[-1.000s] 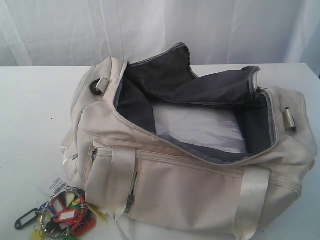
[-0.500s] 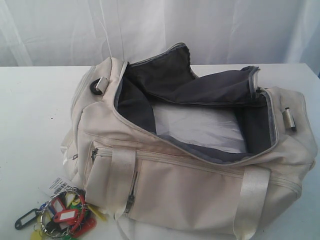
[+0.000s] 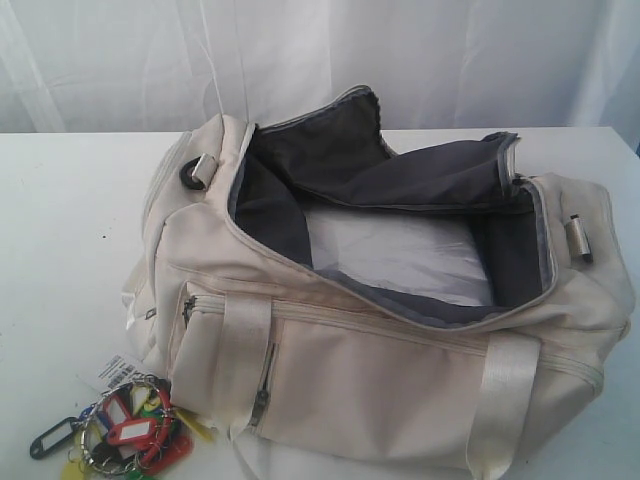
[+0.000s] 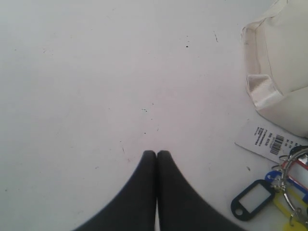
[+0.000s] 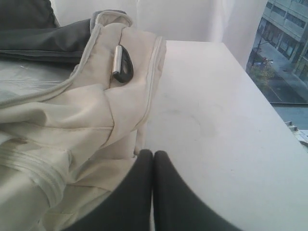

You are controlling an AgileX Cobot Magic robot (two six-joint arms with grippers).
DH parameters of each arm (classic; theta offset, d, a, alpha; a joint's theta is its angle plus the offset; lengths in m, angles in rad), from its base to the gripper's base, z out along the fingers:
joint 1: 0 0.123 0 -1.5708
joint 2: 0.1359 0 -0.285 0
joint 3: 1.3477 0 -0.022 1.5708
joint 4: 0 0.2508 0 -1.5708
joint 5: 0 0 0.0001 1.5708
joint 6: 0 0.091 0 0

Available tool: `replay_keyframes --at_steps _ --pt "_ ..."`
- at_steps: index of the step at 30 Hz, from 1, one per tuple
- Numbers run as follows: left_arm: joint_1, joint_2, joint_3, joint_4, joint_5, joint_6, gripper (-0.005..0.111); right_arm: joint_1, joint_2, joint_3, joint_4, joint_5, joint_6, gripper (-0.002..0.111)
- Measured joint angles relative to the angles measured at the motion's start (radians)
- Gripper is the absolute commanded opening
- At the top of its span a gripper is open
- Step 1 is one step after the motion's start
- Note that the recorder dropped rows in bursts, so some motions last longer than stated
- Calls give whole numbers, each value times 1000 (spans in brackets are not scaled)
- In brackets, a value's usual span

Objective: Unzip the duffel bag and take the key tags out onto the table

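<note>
- The duffel bag (image 3: pixel 380 380) lay across the table (image 3: pixel 60 230) with its main zip run right back. The grey lining gaped, and all I could see inside was a pale flat panel on the floor.
- The key tags (image 3: pixel 130 430) were out on the tabletop, at about seven o'clock from the bag, just beside its near corner and a white barcode label (image 4: pixel 269 142).
- My left gripper (image 4: pixel 156 153) hung over bare table near that bunch, jaws pressed together and gripping nothing. I judged it was parked there to leave the tags undisturbed.
- My right gripper (image 5: pixel 153 153) sat at the bag's three-o'clock end, by a black clip (image 5: pixel 122 65), likewise closed and empty.
- With the bag open and the tags on the table, I judged the job finished.
</note>
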Motion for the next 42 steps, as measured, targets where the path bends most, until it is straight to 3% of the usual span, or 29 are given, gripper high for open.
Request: replay_keyframes --at_steps 42 --pt "0 0 0 0 0 0 0 32 0 0 9 -2 0 0"
